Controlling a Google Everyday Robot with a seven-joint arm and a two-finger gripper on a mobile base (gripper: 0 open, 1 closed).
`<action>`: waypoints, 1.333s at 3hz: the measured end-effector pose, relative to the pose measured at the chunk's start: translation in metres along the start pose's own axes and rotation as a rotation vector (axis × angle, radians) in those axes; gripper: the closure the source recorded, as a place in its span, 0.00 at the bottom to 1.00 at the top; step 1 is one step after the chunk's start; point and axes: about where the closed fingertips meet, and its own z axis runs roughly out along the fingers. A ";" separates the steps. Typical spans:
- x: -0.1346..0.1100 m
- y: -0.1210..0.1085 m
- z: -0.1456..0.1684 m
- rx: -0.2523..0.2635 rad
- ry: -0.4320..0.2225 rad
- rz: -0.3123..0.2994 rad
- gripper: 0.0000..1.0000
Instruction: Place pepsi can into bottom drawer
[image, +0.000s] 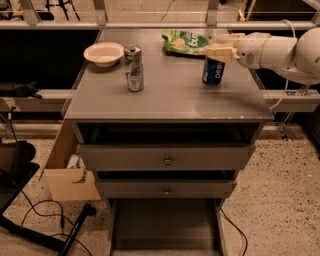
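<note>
Camera view looks down on a grey three-drawer cabinet from the front. Its flat top is the surface (170, 97).

The pepsi can (213, 71), dark blue with white lettering, stands upright on the surface at about 2 o'clock from the middle, near the right edge.

A white robot arm (280, 50) reaches in from 3 o'clock. Its cream-coloured gripper (216, 46) sits at the top of the pepsi can, level with the rim. Whether the gripper has closed on the can or only sits around it cannot be told from this angle.

Just beyond the can, at 1 o'clock, a green snack bag (186, 42) lies flat. At 10 o'clock, near the back left corner, there is a shallow white bowl (103, 53). Just beside the bowl, nearer the centre, a taller slim silver can (133, 68) stands upright, well apart from the pepsi can.

Below the surface, the top drawer (166, 156) is pulled out a little, showing a dark gap behind its front. The middle drawer (165, 188) sits under it. Both have a small round knob.

At 6 o'clock, the bottom drawer (165, 225) is pulled out towards the camera, a wide shallow grey tray with low side walls.

At 8 o'clock, beside the cabinet's left wall, an open cardboard box (70, 172) stands on the speckled floor, with black cables (35, 215) trailing in front of it.
</note>
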 end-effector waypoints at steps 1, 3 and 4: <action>0.000 0.000 0.000 0.000 0.000 0.000 0.03; 0.024 0.001 0.008 -0.007 0.002 0.066 0.00; 0.049 0.004 0.014 -0.009 0.010 0.125 0.00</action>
